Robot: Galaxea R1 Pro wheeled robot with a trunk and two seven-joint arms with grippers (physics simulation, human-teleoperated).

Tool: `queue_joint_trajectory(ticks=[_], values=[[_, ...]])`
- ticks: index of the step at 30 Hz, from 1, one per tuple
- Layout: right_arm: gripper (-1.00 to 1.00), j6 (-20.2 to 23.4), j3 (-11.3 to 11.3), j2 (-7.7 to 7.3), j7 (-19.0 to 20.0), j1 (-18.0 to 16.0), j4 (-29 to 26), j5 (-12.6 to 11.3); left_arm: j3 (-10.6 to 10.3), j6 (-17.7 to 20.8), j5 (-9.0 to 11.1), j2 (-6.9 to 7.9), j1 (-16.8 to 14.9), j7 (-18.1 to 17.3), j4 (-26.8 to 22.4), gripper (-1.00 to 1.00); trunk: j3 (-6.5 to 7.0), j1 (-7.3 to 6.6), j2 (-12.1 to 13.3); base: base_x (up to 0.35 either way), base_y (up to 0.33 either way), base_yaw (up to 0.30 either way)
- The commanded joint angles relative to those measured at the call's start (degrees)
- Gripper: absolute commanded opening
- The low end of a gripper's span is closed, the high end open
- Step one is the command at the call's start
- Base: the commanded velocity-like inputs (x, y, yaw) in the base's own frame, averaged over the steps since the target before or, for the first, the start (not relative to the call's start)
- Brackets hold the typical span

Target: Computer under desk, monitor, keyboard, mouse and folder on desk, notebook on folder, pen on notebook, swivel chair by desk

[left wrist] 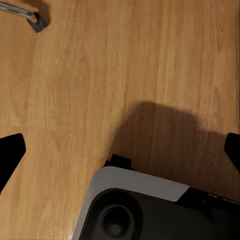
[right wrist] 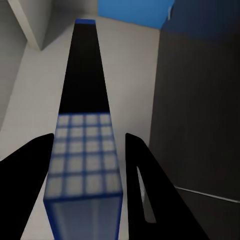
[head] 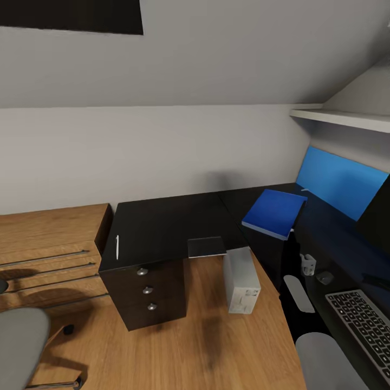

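The bright blue folder (head: 274, 213) hangs tilted over the inner corner of the black L-shaped desk (head: 162, 222). In the right wrist view my right gripper (right wrist: 89, 136) is shut on the folder (right wrist: 85, 165), seen edge-on. The white pen (head: 117, 246) lies near the desk's left front edge and the grey notebook (head: 206, 246) at its front edge. The computer (head: 242, 279) stands on the floor beside the desk. Keyboard (head: 363, 325), mouse (head: 325, 278) and the monitor's edge (head: 379, 216) are on the right wing. The swivel chair (head: 21, 341) is at lower left. My left gripper (left wrist: 120, 150) is open above the floor.
A dark drawer unit with three knobs (head: 146, 292) sits under the desk's left end. A light wood drawer chest (head: 49, 238) stands to its left. A blue wall panel (head: 341, 181) backs the right wing, under a white shelf (head: 341, 118). A chair caster (left wrist: 35, 20) is on the floor.
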Motion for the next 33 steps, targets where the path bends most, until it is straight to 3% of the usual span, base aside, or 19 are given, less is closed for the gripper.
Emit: queue_joint_trajectory(ticks=[1, 13, 21, 33], values=[[-1.0, -0.01, -0.09, 0.04, 0.36, -0.04, 0.02, -0.61, -0.52, -0.37, 0.07, 0.02, -0.01, 0.44, -0.09, 1.0, 0.04, 0.03, -0.03, 0.28, 0.0, 0.0], [-1.0, -0.52, -0.26, -0.07, -3.49, -0.1, 3.01, -0.75, -0.5, -0.78, 0.25, 0.01, -0.01, 0.48, -0.09, 1.0, 1.13, 0.03, -0.03, 0.127, -0.015, 0.0], [-1.0, -3.5, -0.27, -0.05, -3.61, -0.13, 4.26, -0.79, -0.5, -0.79, 0.21, 0.01, -0.01, 0.49, -0.09, 1.0, 1.87, 0.03, -0.03, 0.001, 0.0, 0.0], [-1.0, -3.89, -0.26, 0.06, -3.62, -0.13, 4.62, -0.95, -0.5, -0.83, 0.21, 0.01, -0.01, 0.43, -0.09, 1.0, 2.98, 0.03, -0.03, 0.0, 0.0, 0.0]])
